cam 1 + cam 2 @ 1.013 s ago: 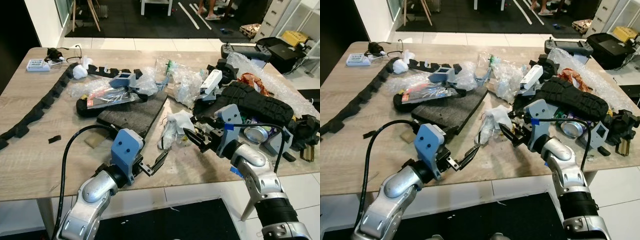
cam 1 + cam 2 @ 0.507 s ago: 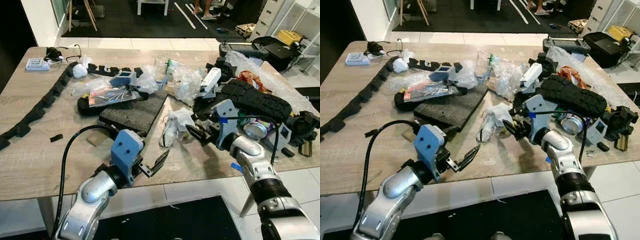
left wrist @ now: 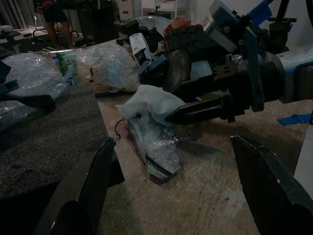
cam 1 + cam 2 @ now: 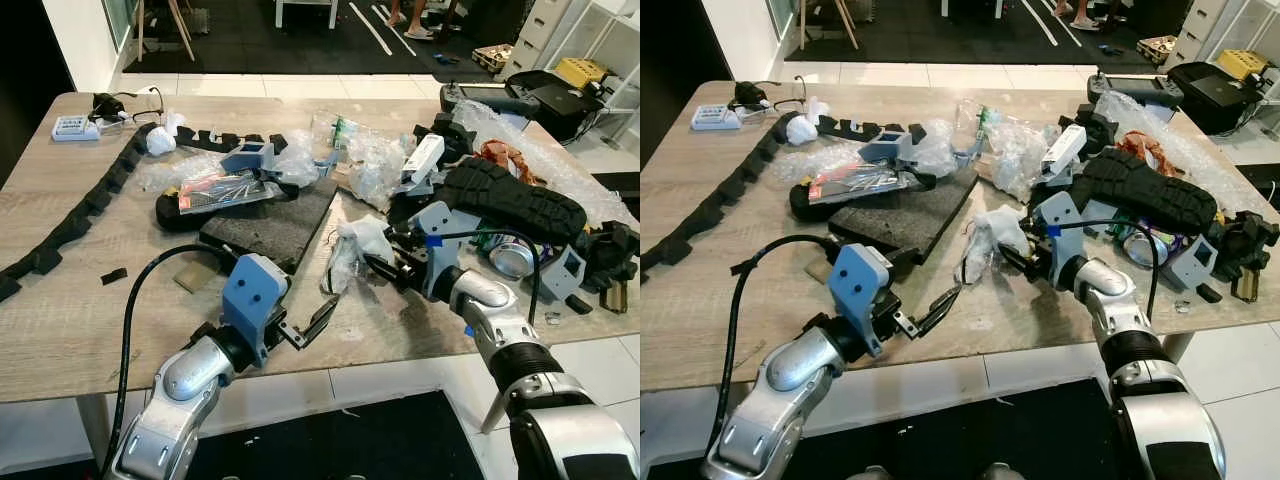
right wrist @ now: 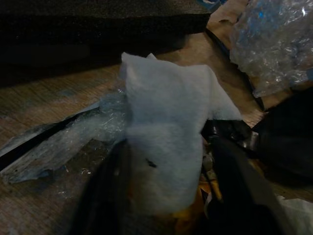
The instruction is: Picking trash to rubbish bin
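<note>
White tissue wad (image 4: pixel 362 238) with crumpled plastic wrap (image 4: pixel 338 268) lies mid-table, at 3 o'clock of the dark foam slab (image 4: pixel 272 224). Right gripper (image 4: pixel 378 268) has advanced since a second ago — fingers now straddling the tissue, apart. Left gripper (image 4: pixel 320 322) stays at the near table (image 4: pixel 60 330) edge — fingers spread.

No print seems readable at this resolution.

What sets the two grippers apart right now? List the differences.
The right gripper reaches the crumpled white tissue with clear plastic wrap on the wooden table; the left gripper hangs short of it, near the table's front edge. The left gripper's fingers are spread wide on nothing, while the right's stand apart astride the tissue. Both have long black fingers and blue wrist housings.
</note>
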Motion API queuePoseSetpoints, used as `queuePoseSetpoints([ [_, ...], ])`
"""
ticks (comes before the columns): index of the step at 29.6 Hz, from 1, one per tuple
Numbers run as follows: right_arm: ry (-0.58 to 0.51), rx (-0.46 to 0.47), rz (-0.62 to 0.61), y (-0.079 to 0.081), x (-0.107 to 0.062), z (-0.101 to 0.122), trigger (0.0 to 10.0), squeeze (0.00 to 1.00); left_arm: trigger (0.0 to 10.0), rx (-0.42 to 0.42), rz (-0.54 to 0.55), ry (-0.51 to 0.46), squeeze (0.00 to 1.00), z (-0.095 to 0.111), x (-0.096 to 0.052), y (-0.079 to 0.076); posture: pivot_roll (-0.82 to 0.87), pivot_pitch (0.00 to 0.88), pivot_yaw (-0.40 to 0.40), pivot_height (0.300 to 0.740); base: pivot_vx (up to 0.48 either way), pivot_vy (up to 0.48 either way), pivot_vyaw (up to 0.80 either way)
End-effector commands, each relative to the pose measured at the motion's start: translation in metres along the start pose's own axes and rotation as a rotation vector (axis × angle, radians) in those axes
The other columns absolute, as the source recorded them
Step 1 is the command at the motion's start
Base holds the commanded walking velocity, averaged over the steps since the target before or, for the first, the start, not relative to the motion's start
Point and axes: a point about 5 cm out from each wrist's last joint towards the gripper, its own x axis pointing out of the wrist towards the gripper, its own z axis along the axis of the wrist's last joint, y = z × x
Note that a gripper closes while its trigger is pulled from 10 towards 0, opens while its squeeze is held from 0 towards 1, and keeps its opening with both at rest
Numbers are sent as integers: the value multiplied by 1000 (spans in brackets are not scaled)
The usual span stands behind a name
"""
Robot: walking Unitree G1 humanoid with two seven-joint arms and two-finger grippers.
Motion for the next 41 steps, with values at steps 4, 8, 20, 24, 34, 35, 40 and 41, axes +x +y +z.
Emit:
queuePoseSetpoints([
  [4, 16, 6, 27, 3, 1, -5, 0, 0, 10000, 0, -9, 3, 0, 0, 0, -2, 29, 164, -55, 740, 0, 0, 0],
  [8, 16, 7, 33, 4, 2, -6, 0, 0, 10000, 2, -10, 4, 0, -1, 1, -2, 29, 164, -55, 740, 0, 0, 0],
  [20, -276, 28, -19, -15, 12, 60, 0, 0, 10000, 7, -10, -2, 0, 0, 2, -1, 27, 161, -61, 740, 0, 0, 0],
  [24, -394, 37, -48, -21, 11, 86, 0, 0, 10000, 6, -10, -3, 0, 0, 2, -1, 27, 161, -61, 740, 0, 0, 0],
  [34, -654, -28, -20, -13, -1, 147, 0, 0, 10000, 1, -6, -10, 0, 1, 3, -1, 18, 163, -59, 740, 0, 0, 0],
  [35, -650, -33, -13, -11, -2, 147, 0, 0, 10000, 1, -6, -10, 0, 1, 3, -1, 18, 163, -59, 740, 0, 0, 0],
  [40, -407, -124, 56, 0, 1, 121, 0, 0, 10000, 2, -12, -9, 0, 1, 3, -1, 18, 163, -59, 740, 0, 0, 0],
  [41, -312, -155, 61, 1, -1, 111, 824, 0, 10000, 2, -14, -9, 0, 1, 3, -1, 18, 163, -59, 740, 0, 0, 0],
])
